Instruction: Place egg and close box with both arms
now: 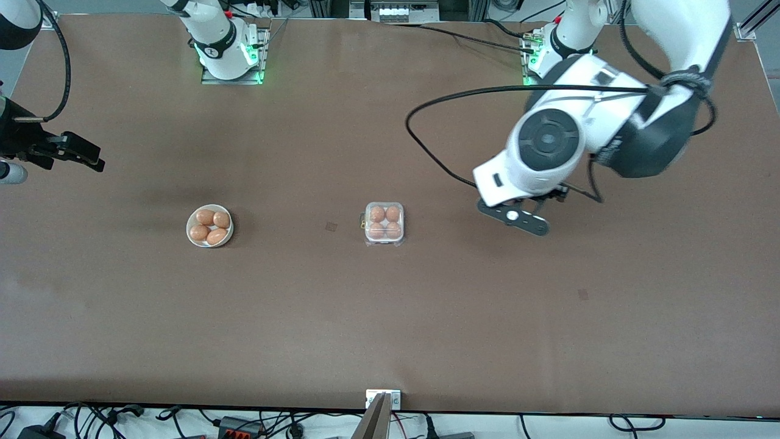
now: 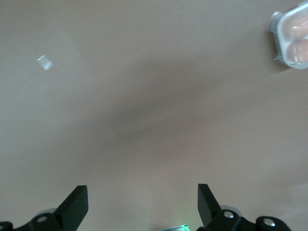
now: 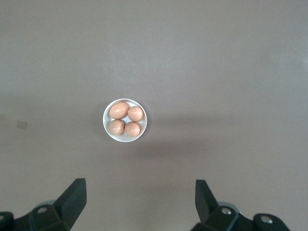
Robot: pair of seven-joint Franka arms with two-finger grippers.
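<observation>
The box [image 1: 384, 224] sits mid-table with an orange-brown egg [image 1: 377, 214] in every cell, and its clear lid looks down over them. Its corner shows in the left wrist view [image 2: 293, 33]. My left gripper [image 1: 517, 217] hangs over bare table beside the box, toward the left arm's end, open and empty [image 2: 143, 202]. My right gripper [image 1: 82, 153] hangs over the tabletop at the right arm's end, open and empty [image 3: 139, 199]. A round white bowl [image 1: 194, 239] holds several more eggs; it also shows in the right wrist view [image 3: 109, 134].
A black cable [image 1: 420, 140] loops from the left arm above the table. Small dark marks [image 1: 331, 226] [image 1: 583, 294] lie on the brown tabletop. A metal clamp [image 1: 382, 399] sits at the table's front edge.
</observation>
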